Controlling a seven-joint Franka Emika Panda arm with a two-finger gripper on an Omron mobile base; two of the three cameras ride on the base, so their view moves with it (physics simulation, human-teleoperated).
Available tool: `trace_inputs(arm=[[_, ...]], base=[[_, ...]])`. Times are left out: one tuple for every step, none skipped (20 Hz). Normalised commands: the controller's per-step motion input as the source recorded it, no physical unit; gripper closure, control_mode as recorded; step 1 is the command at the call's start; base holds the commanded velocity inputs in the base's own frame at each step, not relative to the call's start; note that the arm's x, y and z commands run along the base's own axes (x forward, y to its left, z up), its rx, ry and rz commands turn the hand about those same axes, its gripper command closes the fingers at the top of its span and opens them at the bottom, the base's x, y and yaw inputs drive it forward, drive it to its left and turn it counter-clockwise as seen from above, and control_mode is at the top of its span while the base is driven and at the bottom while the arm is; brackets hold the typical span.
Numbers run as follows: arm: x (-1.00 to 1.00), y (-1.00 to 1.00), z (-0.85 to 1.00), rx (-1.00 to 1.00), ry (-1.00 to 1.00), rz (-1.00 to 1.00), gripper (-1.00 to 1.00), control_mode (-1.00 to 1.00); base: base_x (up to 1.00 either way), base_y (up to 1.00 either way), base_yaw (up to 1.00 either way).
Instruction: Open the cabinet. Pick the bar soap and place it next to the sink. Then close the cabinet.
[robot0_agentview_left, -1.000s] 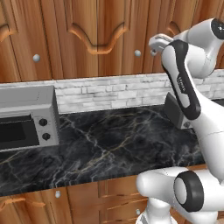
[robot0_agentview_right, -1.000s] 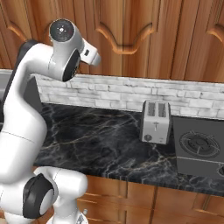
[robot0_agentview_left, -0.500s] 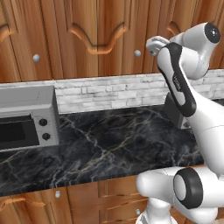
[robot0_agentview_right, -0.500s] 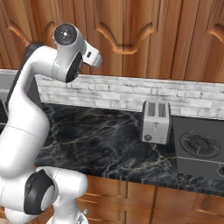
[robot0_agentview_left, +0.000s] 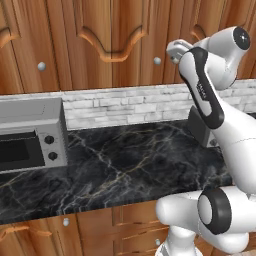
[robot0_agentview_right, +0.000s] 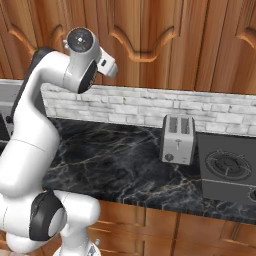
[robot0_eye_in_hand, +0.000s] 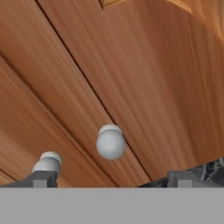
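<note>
The cabinet (robot0_agentview_left: 115, 45) is a wall of warm-brown doors with arched trim, and all doors are shut. My gripper (robot0_agentview_left: 173, 52) is raised close to the doors, just right of a round silver knob (robot0_agentview_left: 157, 60). In the hand view that knob (robot0_eye_in_hand: 110, 142) sits between and just above my open gripper (robot0_eye_in_hand: 111, 179), with a second knob (robot0_eye_in_hand: 47, 162) beside the left fingertip (robot0_eye_in_hand: 40, 179). Nothing is between the fingers. From the right base view the gripper (robot0_agentview_right: 111, 67) points at the doors (robot0_agentview_right: 165, 40). The bar soap is hidden and the sink is out of view.
A grey toaster oven (robot0_agentview_left: 30, 135) stands on the black marble counter (robot0_agentview_left: 130, 170) at the left. A silver toaster (robot0_agentview_right: 178, 139) and a dark stove top (robot0_agentview_right: 227, 167) are at the right. Wooden drawers (robot0_agentview_right: 150, 225) run below the counter.
The arm has shifted a little and the hand has edged toward the cabinet knob. The jaws have stayed open.
</note>
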Motion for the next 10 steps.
trace_inputs(arm=[[0.06, 0.0, 0.0, 0.06, 0.0, 0.0, -1.0, -1.0], [0.13, 0.0, 0.0, 0.05, 0.0, 0.0, -1.0, -1.0], [0.24, 0.0, 0.0, 0.05, 0.0, 0.0, -1.0, -1.0], [0.3, 0.0, 0.0, 0.05, 0.0, 0.0, -1.0, -1.0], [0.31, 0.0, 0.0, 0.05, 0.0, 0.0, -1.0, -1.0], [0.32, 0.0, 0.0, 0.05, 0.0, 0.0, -1.0, -1.0], [0.32, 0.0, 0.0, 0.04, 0.0, 0.0, -1.0, -1.0], [0.35, 0.0, 0.0, 0.04, -0.03, 0.0, -1.0, -1.0], [0.38, 0.0, 0.0, 0.03, -0.05, 0.0, -1.0, -1.0], [0.45, 0.0, 0.0, 0.03, -0.09, 0.0, -1.0, -1.0]], base=[[0.0, 0.0, 0.0], [0.0, 0.0, 0.0], [0.0, 0.0, 0.0], [0.0, 0.0, 0.0], [0.0, 0.0, 0.0], [0.0, 0.0, 0.0], [0.0, 0.0, 0.0], [0.0, 0.0, 0.0], [0.0, 0.0, 0.0], [0.0, 0.0, 0.0]])
